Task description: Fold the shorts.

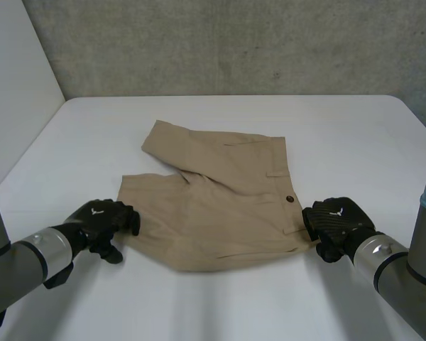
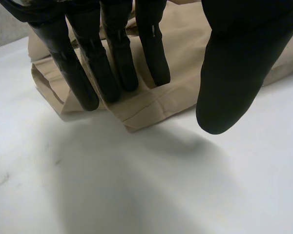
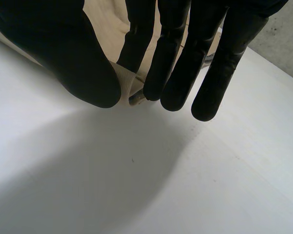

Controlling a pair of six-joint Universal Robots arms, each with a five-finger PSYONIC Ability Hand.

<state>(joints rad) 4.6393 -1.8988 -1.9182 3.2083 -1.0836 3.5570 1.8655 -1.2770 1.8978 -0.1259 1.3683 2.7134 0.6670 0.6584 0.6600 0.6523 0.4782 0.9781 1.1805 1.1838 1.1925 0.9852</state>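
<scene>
Surface: flat white table (image 1: 220, 305), a rough grey concrete wall (image 1: 234, 42) at its far edge and a plain white panel (image 1: 14, 85) along the left. Tan cotton shorts (image 1: 220, 206) lie mid-table, waistband to the right with a small dark button (image 1: 290, 199), legs to the left, the far leg angled across the near one. Left hand (image 1: 103, 222) is at the near-left leg hem: fingers (image 2: 112, 58) straight and spread over the hem edge, thumb (image 2: 229, 73) held apart above bare table, nothing gripped. Right hand (image 1: 337, 222) is at the near-right waistband corner: fingers (image 3: 173, 58) straight, thumb (image 3: 73, 58) close beside them, the corner showing in the gap, pinched between thumb and fingers.
</scene>
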